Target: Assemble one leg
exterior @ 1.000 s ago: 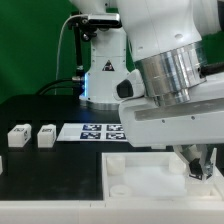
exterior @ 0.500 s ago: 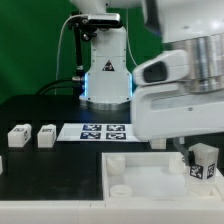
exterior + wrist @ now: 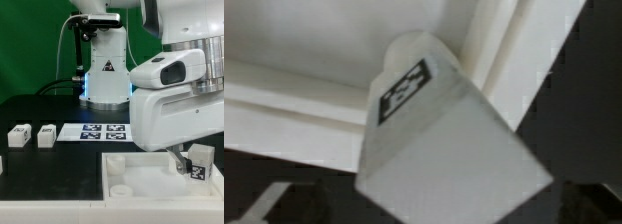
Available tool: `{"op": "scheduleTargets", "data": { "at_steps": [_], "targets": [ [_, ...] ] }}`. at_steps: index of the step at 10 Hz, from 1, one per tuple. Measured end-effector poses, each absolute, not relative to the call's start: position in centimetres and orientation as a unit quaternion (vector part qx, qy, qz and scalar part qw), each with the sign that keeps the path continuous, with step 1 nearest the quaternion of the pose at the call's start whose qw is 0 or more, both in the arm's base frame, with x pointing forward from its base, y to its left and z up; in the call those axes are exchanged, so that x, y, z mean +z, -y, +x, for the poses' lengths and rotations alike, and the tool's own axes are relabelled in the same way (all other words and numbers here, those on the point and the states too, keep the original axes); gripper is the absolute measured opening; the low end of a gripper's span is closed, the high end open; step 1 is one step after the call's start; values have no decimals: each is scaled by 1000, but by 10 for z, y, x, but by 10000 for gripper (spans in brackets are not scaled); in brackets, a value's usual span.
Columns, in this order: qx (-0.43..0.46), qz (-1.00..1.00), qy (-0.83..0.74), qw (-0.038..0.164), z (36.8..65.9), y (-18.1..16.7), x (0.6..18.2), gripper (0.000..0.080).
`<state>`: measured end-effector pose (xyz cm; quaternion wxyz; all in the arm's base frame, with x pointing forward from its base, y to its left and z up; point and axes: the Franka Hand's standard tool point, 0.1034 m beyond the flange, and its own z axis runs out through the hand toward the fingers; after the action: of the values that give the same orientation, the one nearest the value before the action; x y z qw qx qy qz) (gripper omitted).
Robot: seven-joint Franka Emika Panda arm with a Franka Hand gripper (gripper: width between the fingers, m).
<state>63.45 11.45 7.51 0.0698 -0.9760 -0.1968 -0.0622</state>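
A white leg (image 3: 199, 164) with a black-and-white tag stands upright at the near right corner of the large flat white piece (image 3: 140, 182). In the wrist view the same leg (image 3: 429, 130) fills the middle, plain end facing up, against the white piece's rim (image 3: 295, 95). My gripper (image 3: 194, 157) hangs over it and is open, with the leg between the spread fingers (image 3: 269, 205) and a dark gap at either side. Two more legs (image 3: 18, 136) (image 3: 45, 135) stand on the black table at the exterior view's left.
The marker board (image 3: 100, 131) lies flat on the table behind the white piece. The robot's base (image 3: 105, 70) rises behind it, in front of a green backdrop. Round sockets (image 3: 118, 157) show on the white piece's left corners.
The gripper has opened and lifted a little. The leg, hidden between the shut fingers a second ago, now stands free with its tag showing.
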Motion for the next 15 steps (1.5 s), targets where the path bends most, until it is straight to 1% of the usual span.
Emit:
{"op": "scheduleTargets", "data": {
  "at_steps": [2,4,7,8,9,11,15],
  "targets": [
    [-62,-953,289,60,624,-109,66,648],
    [-61,-928,364,52,618,-104,60,648],
    [-64,-935,344,52,617,-104,58,646],
    [-62,-944,320,54,617,-104,58,490],
    [-59,-960,266,58,617,-105,58,288],
    [-56,-978,191,63,618,-105,58,289],
    [-23,-994,-78,77,620,-113,64,289]
  ]
}}
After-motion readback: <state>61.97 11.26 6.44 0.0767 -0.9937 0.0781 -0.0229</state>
